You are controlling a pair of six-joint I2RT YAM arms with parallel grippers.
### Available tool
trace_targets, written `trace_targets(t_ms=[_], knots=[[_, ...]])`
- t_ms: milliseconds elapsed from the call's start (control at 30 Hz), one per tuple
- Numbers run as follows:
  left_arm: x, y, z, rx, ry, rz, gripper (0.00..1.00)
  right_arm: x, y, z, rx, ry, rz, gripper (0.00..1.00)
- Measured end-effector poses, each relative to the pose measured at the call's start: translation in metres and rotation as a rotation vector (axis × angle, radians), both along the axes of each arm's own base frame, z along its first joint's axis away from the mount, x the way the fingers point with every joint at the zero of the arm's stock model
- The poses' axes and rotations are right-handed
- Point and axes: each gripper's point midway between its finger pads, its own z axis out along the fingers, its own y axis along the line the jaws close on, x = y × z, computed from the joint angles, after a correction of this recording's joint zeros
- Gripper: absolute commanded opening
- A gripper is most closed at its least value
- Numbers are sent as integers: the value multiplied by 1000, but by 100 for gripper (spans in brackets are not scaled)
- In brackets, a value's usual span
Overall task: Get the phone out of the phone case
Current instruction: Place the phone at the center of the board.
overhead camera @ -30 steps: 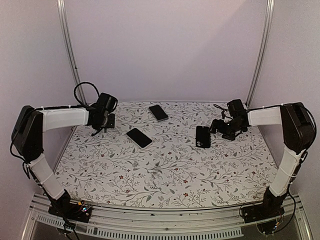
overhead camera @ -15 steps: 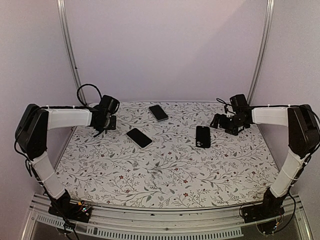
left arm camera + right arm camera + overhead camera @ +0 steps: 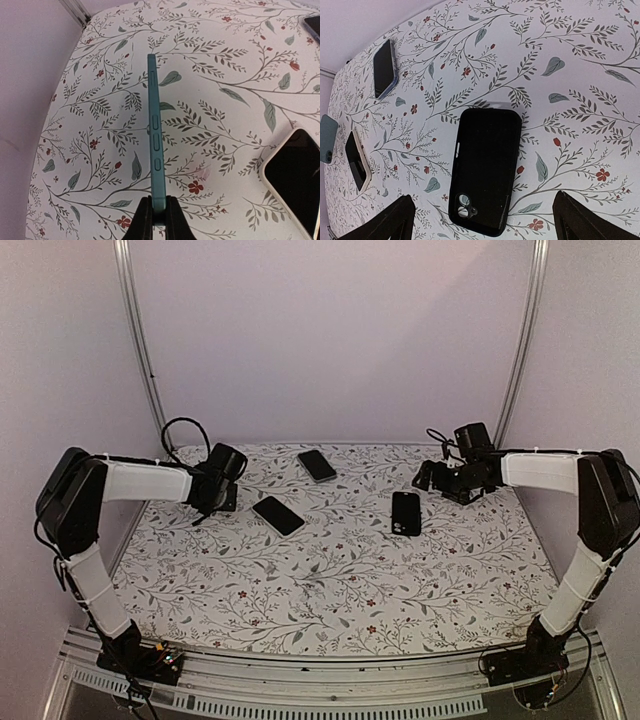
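My left gripper (image 3: 159,220) is shut on the lower end of a light blue phone (image 3: 155,135), held on edge above the floral table, its side buttons facing the camera. In the top view this gripper (image 3: 218,495) is at the far left. A black phone case (image 3: 485,170) lies flat and empty, with the table showing through its camera cutout. It also shows in the top view (image 3: 405,513). My right gripper (image 3: 482,210) is open and empty, its jaws spread wide above the case's near end, just behind the case in the top view (image 3: 428,478).
A phone in a cream case (image 3: 278,515) lies left of centre, close to the right of my left gripper, and shows in the left wrist view (image 3: 295,180). Another dark phone (image 3: 316,465) lies at the far middle. The back wall and frame posts stand behind.
My left gripper has moved lower with the blue phone. My right gripper has risen higher above the table.
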Motion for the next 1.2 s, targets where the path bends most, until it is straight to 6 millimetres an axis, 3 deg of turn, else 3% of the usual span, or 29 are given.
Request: trace_targets(t_ms=[333, 1200], knots=[[-16, -2, -31, 21, 65, 0, 5, -3, 17, 3, 7, -13, 33, 99], [-17, -17, -43, -19, 96, -46, 25, 5, 50, 33, 20, -90, 110, 99]])
